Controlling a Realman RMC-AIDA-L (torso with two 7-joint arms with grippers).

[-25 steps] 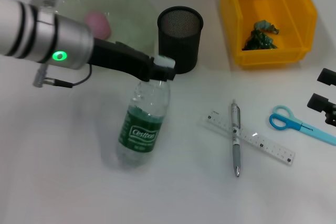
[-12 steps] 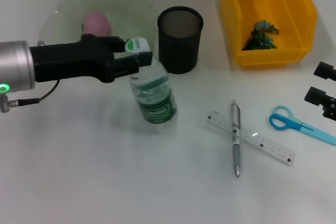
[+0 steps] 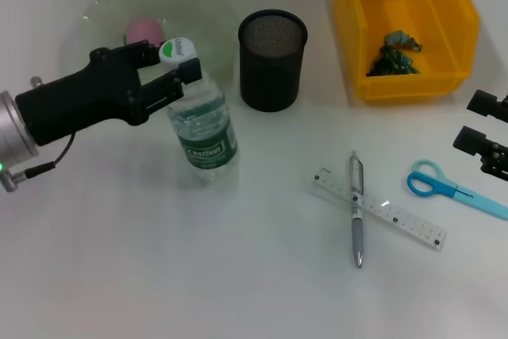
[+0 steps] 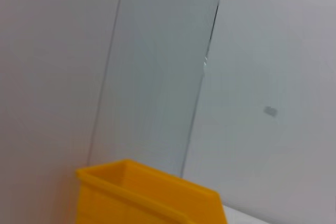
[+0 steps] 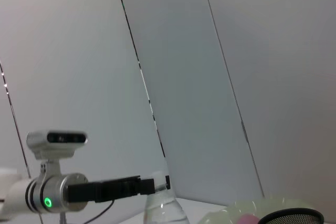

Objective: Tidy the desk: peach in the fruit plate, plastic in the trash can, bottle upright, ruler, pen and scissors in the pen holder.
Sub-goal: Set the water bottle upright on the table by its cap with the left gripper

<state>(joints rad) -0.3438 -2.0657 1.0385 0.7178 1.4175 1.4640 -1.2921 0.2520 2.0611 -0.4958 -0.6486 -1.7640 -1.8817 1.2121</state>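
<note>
Clear bottle (image 3: 202, 129) with green label, pink peach (image 3: 144, 32), yellow trash can (image 3: 456, 5), blue scissors (image 3: 444, 186), black mesh pen holder (image 3: 272, 63)

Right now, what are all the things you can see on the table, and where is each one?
bottle: one, clear with green label and white cap, near upright, in front of the plate
peach: one, pink, on the plate
fruit plate: one, pale green, back left
pen holder: one, black mesh, back middle
trash can: one, yellow, back right
plastic: one, green, in the trash can
ruler: one, clear, front right
pen: one, silver, across the ruler
scissors: one, blue, far right
left claw: black, gripping the bottle's neck
right claw: black, right edge, above the scissors
</note>
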